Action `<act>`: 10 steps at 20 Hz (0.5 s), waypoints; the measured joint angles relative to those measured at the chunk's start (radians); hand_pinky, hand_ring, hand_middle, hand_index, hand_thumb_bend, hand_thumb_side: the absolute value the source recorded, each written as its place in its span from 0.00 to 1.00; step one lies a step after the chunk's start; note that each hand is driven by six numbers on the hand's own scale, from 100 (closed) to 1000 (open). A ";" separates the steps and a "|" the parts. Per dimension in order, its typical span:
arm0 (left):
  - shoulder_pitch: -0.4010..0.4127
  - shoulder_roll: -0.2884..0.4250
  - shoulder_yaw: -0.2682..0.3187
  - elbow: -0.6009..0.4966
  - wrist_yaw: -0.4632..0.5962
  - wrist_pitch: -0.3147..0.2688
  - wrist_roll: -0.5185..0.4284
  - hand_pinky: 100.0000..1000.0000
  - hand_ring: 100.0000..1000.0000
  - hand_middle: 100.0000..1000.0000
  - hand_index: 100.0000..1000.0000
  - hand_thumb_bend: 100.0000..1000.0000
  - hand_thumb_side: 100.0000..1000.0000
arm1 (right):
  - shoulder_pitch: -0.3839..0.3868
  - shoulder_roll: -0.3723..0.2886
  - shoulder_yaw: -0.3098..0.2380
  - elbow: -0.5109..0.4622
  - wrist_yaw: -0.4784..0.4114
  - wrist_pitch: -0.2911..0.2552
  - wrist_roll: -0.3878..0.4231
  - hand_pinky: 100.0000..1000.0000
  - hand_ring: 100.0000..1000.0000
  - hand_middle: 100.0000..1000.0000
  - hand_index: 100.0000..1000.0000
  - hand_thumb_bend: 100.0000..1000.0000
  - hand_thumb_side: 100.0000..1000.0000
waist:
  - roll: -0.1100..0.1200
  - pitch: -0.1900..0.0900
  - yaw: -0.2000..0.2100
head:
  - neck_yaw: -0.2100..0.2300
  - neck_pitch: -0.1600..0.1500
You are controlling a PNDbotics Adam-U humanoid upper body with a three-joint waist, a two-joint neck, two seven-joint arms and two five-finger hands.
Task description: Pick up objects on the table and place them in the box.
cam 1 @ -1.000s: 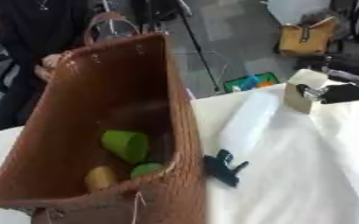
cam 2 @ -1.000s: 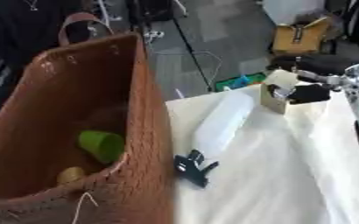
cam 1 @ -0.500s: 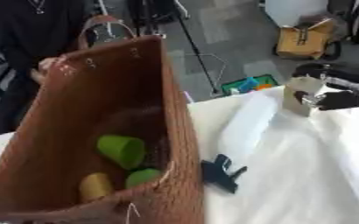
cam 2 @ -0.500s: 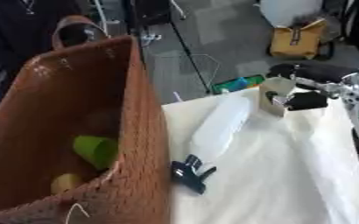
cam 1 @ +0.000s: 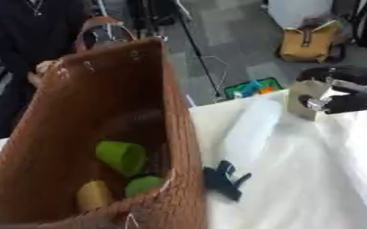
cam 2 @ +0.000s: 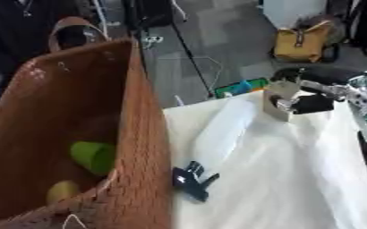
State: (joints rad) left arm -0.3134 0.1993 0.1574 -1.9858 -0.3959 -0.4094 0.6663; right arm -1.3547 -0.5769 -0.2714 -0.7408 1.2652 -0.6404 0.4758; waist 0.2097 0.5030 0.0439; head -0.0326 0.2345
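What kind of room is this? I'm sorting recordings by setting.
Probably a lab or studio workspace: a cloth-covered table on grey floor, a stand's legs and a yellow bag behind, a woven basket serving as the box.

We count one brown woven basket (cam 1: 100, 89) on the table's left side. Inside it we count three items: two green cups (cam 1: 121, 155), one upper and one lower (cam 1: 145, 184), and one yellowish rounded object (cam 1: 94, 195). On the white tablecloth (cam 1: 312, 179) we count one white spray bottle with a dark trigger head and one small beige box (cam 1: 305, 99). One robot hand (cam 1: 345, 96) is in view, curled around that box. On the floor behind we count one yellow bag (cam 1: 310, 41).
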 measured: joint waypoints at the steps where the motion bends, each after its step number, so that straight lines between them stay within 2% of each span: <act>1: -0.001 0.000 0.000 0.000 0.000 0.000 0.000 0.63 0.68 0.81 0.69 0.00 0.72 | 0.000 0.000 0.000 -0.004 -0.006 0.003 0.005 0.90 0.96 0.99 1.00 0.14 0.95 | 0.001 0.002 0.000 | -0.001 -0.001; 10: -0.002 -0.007 0.000 0.000 0.000 -0.001 0.001 0.63 0.68 0.81 0.69 0.00 0.71 | -0.001 -0.009 -0.006 -0.029 -0.015 0.014 0.019 0.89 0.96 0.98 1.00 0.14 0.95 | 0.006 0.016 0.002 | -0.007 -0.029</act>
State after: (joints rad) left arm -0.3157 0.1921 0.1574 -1.9858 -0.3959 -0.4105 0.6677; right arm -1.3558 -0.5864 -0.2771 -0.7694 1.2506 -0.6268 0.4946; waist 0.2157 0.5192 0.0463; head -0.0393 0.2056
